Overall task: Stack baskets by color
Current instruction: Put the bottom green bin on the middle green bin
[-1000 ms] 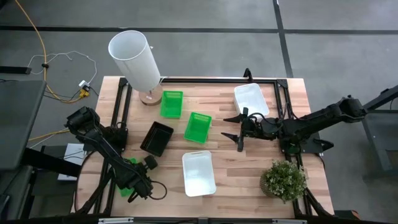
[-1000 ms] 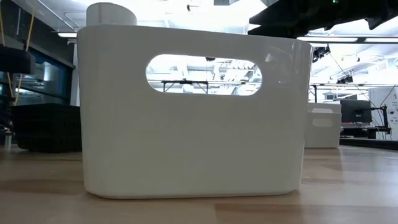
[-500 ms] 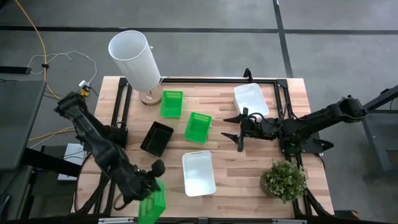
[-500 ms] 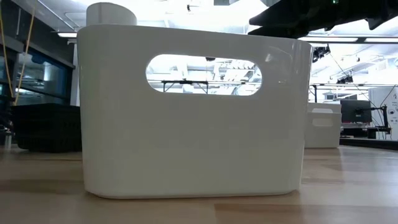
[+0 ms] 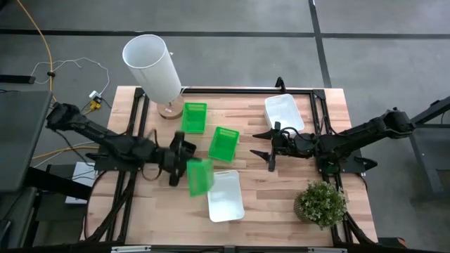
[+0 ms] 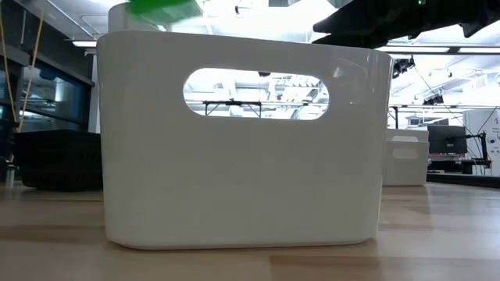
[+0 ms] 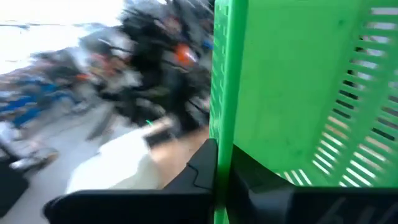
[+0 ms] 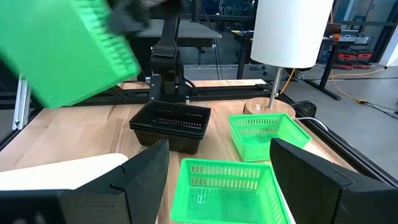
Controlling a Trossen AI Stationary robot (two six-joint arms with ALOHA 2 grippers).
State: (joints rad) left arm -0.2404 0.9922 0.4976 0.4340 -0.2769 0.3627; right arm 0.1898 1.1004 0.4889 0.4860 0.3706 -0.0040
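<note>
My left gripper (image 5: 184, 164) is shut on a green basket (image 5: 200, 176), held in the air over the table's middle, beside the near white basket (image 5: 225, 197). The held basket also shows in the right wrist view (image 8: 65, 53) and at the low view's top edge (image 6: 160, 6). Two more green baskets (image 5: 194, 117) (image 5: 223, 143) rest flat on the wood. The left arm partly covers a black basket (image 5: 169, 156). A second white basket (image 5: 284, 112) lies far right. My right gripper (image 5: 271, 147) hovers open near the table's right side, with nothing between its fingers. My left gripper pinches one side wall of the green basket at its rim (image 7: 222, 134), with one finger (image 7: 202, 169) on one face of that wall and the other finger (image 7: 252, 180) on the opposite face. The fingers come in level from the table's left. The basket is lifted clear and tilted.
A tall white cylinder on a wooden base (image 5: 153, 67) stands at the far left corner. A potted plant (image 5: 321, 202) sits near the right front. A black frame (image 5: 246, 90) borders the table. In the low view the near white basket (image 6: 242, 140) blocks most of the table.
My left gripper has risen from the table's near left corner and swung toward the far edge and the right, tipping from pointing down to level. The green basket has come with it, lifted clear of the table and turned from flat to tilted.
</note>
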